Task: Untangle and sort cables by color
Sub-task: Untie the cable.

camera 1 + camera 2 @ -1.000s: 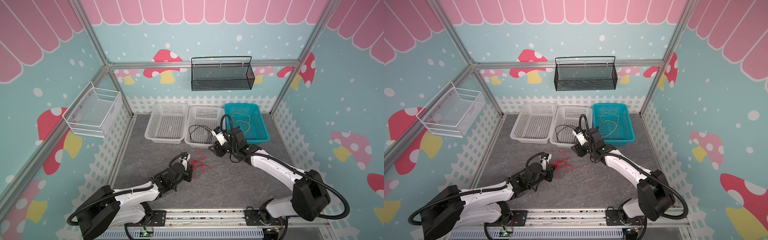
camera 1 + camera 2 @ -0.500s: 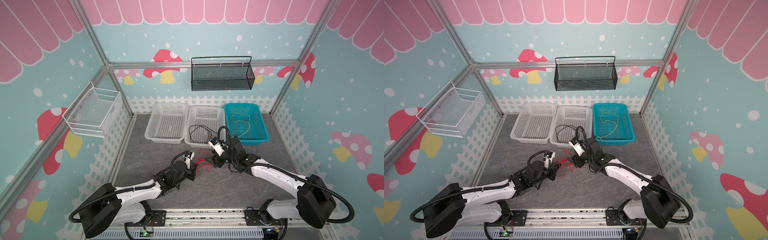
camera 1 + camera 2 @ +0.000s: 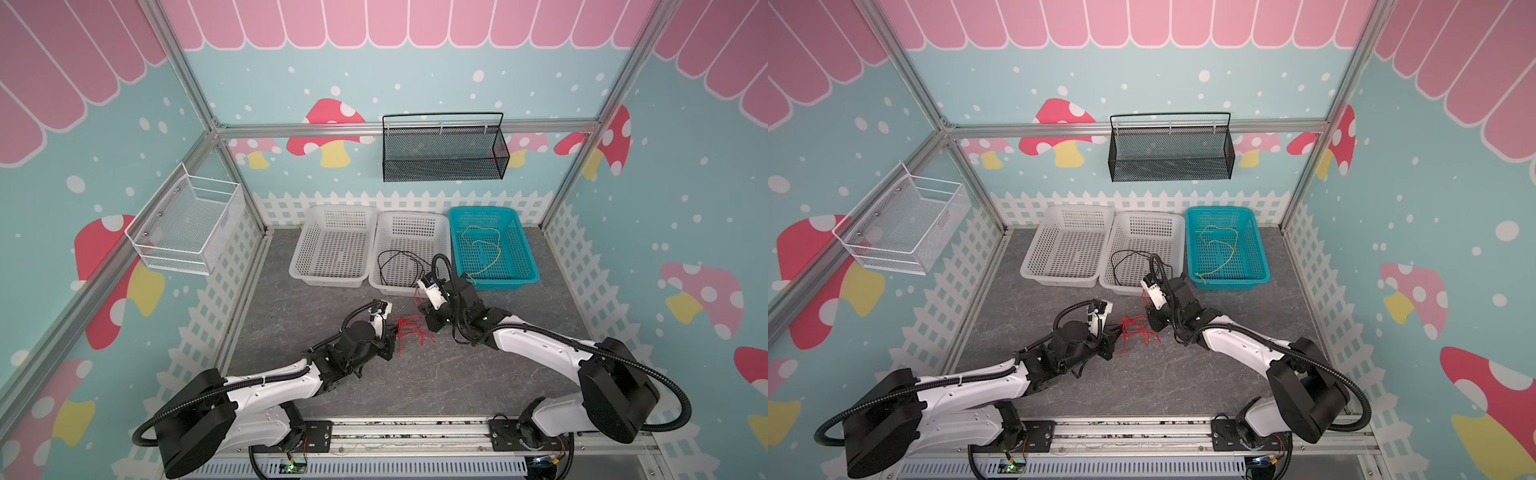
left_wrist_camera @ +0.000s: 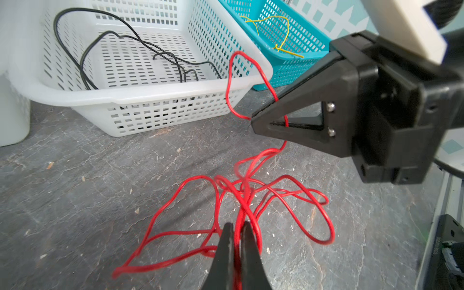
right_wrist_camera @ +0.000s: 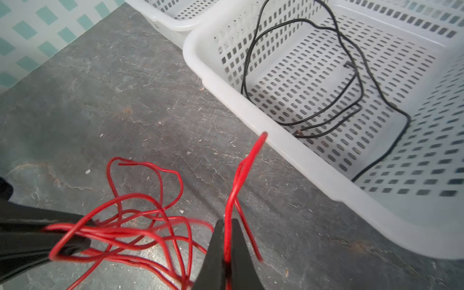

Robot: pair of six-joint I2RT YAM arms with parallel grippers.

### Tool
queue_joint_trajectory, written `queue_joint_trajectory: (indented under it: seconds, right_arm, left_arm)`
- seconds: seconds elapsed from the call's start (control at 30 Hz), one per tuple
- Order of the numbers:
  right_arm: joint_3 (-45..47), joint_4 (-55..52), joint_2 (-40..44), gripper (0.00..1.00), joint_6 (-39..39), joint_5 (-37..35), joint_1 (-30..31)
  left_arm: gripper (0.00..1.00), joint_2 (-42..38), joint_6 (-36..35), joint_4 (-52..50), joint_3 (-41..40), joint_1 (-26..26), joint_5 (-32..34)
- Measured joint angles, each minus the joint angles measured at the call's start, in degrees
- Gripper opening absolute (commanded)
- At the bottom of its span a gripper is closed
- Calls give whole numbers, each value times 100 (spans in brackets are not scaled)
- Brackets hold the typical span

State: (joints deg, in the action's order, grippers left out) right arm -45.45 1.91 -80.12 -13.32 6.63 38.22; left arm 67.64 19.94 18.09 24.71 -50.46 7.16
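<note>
while tight on the red cable (image 4: 243,206), left fingers (image 4: 228,236) and right fingers (image 5: 217,241); nearby label print (image 4: 436,247) seemingly illegible

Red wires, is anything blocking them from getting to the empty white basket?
Nothing visible does. The red wires lie tangled on the floor, pinched by the left gripper and right gripper; only bare floor shows between them and the empty white basket.

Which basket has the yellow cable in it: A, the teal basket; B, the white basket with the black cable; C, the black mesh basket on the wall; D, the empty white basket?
A: the yellow cable lies inside the teal basket; the white basket beside it holds only a black cable.
</note>
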Motion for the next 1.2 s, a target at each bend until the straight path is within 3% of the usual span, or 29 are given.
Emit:
queue_joint_trajectory:
  seconds: [0.43, 0.57, 0.83, 1.2]
  right_arm:
    - [-61, -590, 754, 0, -114, -697, 13]
    - [-131, -938, 898, 0, -210, -813, -48]
    - [-142, -1912, 1722, 0, -308, -1580, -1073]
    - [-380, -2693, 2212, 0, -278, -2155, -1349]
  left_arm:
    - [0, -361, 210, -175, -138, -46, 503]
    - [0, -433, 485, -374, -129, 146, 503]
    - [0, -562, 1084, -1204, -111, 883, 763]
    - [0, -236, 1631, -2079, -42, 1241, 1115]
